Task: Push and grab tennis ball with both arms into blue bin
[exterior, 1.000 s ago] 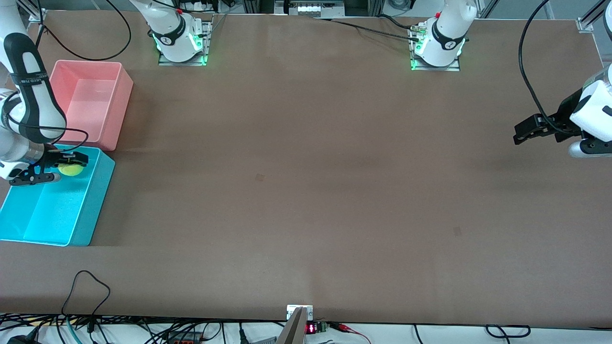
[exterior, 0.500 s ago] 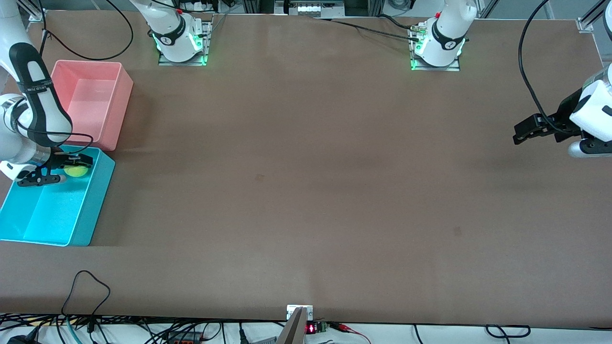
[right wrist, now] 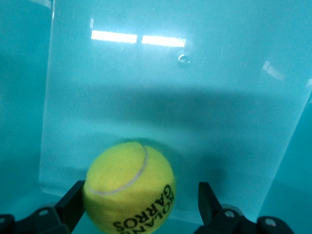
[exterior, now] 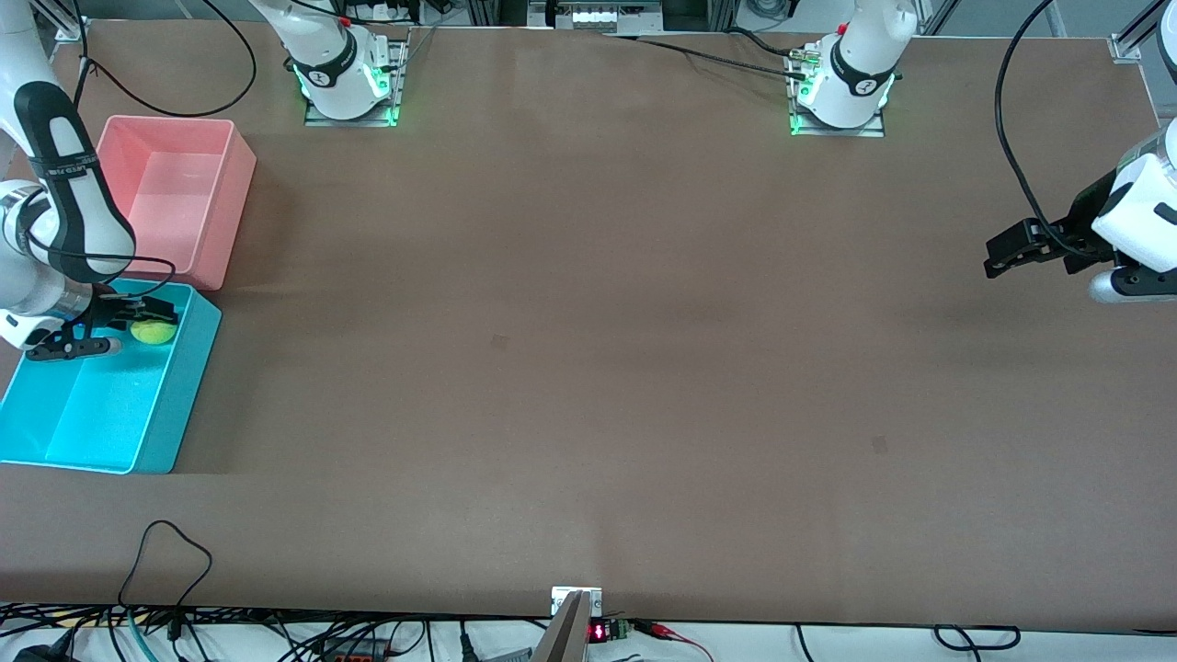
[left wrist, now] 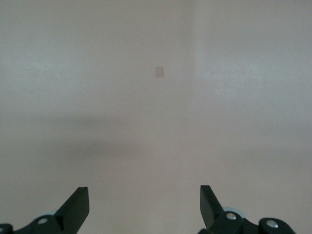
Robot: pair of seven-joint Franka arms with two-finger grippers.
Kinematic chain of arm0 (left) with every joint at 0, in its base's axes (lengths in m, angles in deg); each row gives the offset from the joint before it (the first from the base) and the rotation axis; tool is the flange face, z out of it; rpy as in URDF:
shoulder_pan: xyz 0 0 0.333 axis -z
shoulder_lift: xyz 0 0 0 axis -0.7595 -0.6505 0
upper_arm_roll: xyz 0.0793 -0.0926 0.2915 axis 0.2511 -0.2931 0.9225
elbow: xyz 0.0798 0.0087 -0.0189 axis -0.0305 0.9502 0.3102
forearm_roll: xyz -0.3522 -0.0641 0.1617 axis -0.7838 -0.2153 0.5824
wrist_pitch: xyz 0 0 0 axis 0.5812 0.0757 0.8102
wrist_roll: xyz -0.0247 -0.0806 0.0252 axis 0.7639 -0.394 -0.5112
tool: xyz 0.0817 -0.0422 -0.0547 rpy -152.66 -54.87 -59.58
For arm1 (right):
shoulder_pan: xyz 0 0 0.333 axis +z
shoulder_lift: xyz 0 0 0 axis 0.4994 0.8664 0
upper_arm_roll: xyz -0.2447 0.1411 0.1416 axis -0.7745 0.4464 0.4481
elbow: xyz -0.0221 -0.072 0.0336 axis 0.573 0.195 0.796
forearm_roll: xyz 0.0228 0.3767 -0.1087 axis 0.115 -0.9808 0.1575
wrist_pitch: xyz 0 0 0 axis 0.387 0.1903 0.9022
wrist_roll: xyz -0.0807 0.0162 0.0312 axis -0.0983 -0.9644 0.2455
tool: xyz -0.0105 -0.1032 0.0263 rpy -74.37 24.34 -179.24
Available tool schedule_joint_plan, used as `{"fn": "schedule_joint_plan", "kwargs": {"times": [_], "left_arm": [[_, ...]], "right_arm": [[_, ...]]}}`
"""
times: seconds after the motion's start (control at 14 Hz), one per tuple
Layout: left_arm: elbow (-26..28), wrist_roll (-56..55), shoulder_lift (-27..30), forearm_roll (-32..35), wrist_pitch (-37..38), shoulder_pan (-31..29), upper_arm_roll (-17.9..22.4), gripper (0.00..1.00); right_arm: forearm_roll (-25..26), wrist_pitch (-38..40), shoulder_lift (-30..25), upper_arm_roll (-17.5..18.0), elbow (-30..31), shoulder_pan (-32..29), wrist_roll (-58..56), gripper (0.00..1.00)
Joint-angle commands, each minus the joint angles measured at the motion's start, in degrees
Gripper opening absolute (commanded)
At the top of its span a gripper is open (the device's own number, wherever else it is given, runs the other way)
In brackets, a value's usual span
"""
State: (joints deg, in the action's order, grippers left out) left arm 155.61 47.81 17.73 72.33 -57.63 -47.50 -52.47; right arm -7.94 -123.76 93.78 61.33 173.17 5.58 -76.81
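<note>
Cyan-blue plastic fills the right wrist view: the rectangular bright cyan-blue plastic bin [exterior: 188,386] with sloped walls sits at the right arm's end of the brown table [exterior: 588,368], just on the camera's side of a pink plastic tub [exterior: 234,198]. The small fuzzy yellow-green tennis ball [right wrist: 129,186] with dark lettering is inside the blue bin, at the end closest to the pink tub, and seems to lie low against the bin's floor. The right gripper [exterior: 112,327] hangs over that end of the bin with its jaws spread; one finger looks to touch the ball, the other stands clear of it, so the ball appears released. The left gripper [exterior: 1019,248] waits over bare table at the left arm's end, well apart from the bin, its jaws apart and holding nothing. The task looks essentially finished. The remaining risk is the right arm's withdrawal: a finger could brush the ball and roll it, or catch the bin's wall and drag the tub.
</note>
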Motion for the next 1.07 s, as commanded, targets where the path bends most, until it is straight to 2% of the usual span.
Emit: {"fn": "schedule_joint_plan", "kwargs": {"times": [0.0,0.14,0.64,0.79,1.0], "left_arm": [[-0.56,1.09,0.49,-0.74,0.83,-0.08,-0.05,1.0],[-0.56,1.09,0.49,-0.74,0.83,-0.08,-0.14,1.0],[0.75,1.09,1.63,-0.92,0.74,-0.52,-1.2,1.0],[0.93,0.83,1.72,-0.92,0.74,-0.87,-1.2,1.0],[1.46,0.83,1.99,-1.0,0.65,-0.87,-1.2,1.0]], "right_arm": [[-0.23,0.63,-1.75,0.64,-1.95,-0.32,-0.74,1.0],[-0.23,1.51,-4.47,1.25,-2.48,0.03,-0.74,1.0],[-1.28,16.17,-15.01,1.34,-6.87,5.91,1.98,1.0],[-1.37,26.24,-16.78,1.34,-10.11,8.02,3.64,1.0],[-1.55,38.31,-18.45,1.34,-17.05,13.19,13.04,1.0]]}}
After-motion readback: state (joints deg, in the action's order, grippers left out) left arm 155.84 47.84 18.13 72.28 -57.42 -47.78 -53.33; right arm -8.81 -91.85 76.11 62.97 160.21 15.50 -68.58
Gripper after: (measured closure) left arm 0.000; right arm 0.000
